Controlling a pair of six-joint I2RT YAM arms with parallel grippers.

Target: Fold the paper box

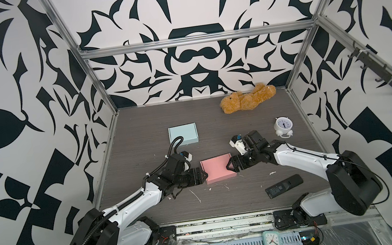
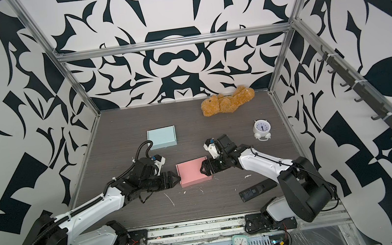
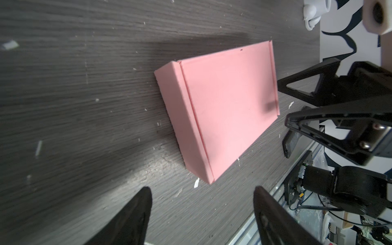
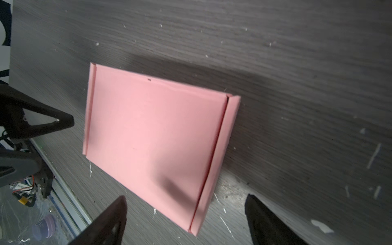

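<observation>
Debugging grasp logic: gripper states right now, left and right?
Left gripper: open, holding nothing, beside the pink box.
Right gripper: open, holding nothing.

Pink box (image 1: 217, 169) on a dark grey woodgrain worktop (image 1: 214, 115)
Pale blue box (image 1: 183, 135), tan teddy bear (image 1: 248, 99), white alarm clock (image 1: 283, 125); black-and-white patterned walls (image 1: 187, 8).

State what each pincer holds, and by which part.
Nothing is held: the left pincer and right pincer stand open at opposite ends of the pink box.

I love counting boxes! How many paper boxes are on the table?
2. The pink box lies near the front, between the left hand and the right hand. The light blue box lies farther back, toward the left. None seems hidden.
</observation>
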